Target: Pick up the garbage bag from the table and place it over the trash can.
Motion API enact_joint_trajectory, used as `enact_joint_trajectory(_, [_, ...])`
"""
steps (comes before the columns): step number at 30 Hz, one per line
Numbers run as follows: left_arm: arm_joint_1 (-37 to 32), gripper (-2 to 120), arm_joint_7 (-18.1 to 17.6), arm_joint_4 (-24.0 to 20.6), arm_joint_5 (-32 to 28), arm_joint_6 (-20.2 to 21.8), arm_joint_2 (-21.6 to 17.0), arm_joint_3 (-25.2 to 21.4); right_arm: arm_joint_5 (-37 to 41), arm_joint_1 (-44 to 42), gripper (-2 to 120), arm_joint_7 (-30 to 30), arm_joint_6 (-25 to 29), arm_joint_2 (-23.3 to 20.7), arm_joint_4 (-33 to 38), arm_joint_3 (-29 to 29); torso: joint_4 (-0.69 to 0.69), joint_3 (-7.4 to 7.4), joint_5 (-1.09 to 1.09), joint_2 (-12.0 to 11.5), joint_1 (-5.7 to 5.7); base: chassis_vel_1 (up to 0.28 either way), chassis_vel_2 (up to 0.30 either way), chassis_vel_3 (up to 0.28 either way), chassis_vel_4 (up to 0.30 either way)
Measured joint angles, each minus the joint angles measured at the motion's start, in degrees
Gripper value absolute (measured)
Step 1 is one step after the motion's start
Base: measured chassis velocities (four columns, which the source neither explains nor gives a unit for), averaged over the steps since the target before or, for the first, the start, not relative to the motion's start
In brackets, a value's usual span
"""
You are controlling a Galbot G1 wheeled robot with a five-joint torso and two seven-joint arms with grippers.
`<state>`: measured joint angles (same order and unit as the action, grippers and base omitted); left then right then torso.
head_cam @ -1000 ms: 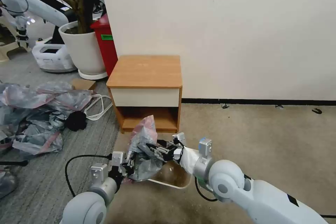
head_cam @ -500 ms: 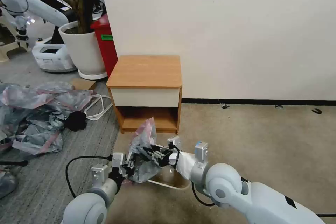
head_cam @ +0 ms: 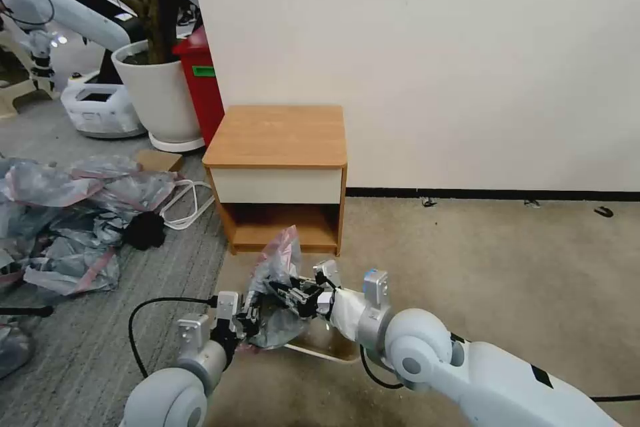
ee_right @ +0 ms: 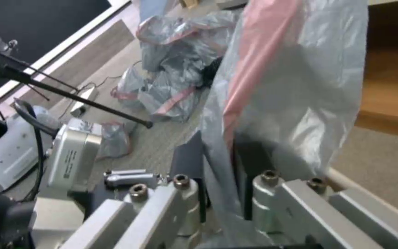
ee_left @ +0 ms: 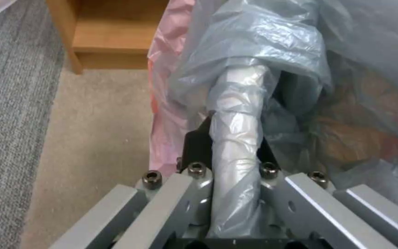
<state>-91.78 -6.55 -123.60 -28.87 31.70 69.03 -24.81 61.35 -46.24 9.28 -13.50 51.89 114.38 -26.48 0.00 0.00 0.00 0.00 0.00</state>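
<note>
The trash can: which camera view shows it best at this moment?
The head view: the trash can shows its beige rim below the garbage bag, which the left gripper and right gripper hold. The right wrist view shows a rim piece; the left wrist view shows bag.

The small square wooden side table with the orange-brown top (head_cam: 277, 135) is standing just behind the work area, walling off the far side, with the cream wall behind it. The thin translucent grey plastic bag with the pinkish-red strip (head_cam: 275, 293) is bunching over the near-left part of the small beige plastic bin (head_cam: 328, 341), covering that part of the opening; the right gripper (head_cam: 283, 293) and left gripper (head_cam: 248, 317) are crowding it from either side. The beige carpet (head_cam: 507, 267) to the right is lying open. Leftward, a heap of grey-pink plastic bags (head_cam: 67, 220) and a white cable (head_cam: 143, 310) are cluttering the grey floor.
</note>
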Motion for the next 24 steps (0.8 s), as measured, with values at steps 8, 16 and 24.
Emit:
enact_joint_trajectory(8, [0.3,5,0.0,0.3,0.0,0.0,0.1,0.2,-0.9,0.1,0,-0.3,1.6,0.3,-0.6,-0.7,0.00,0.00,0.00,0.0,0.00,0.000,0.000,0.000,0.000])
enact_joint_trajectory(16, [0.4,5,-0.1,0.7,0.1,0.0,0.3,0.3,-1.5,-0.3,0,-1.5,2.4,-0.3,-0.2,-0.6,0.00,0.00,0.00,0.0,0.00,0.000,0.000,0.000,0.000])
enact_joint_trajectory(24, [0.2,5,-0.1,0.8,0.3,-0.4,0.2,0.2,-1.9,-1.3,0,-1.6,3.0,-1.2,0.0,0.8,0.00,0.00,0.00,0.0,0.00,0.000,0.000,0.000,0.000])
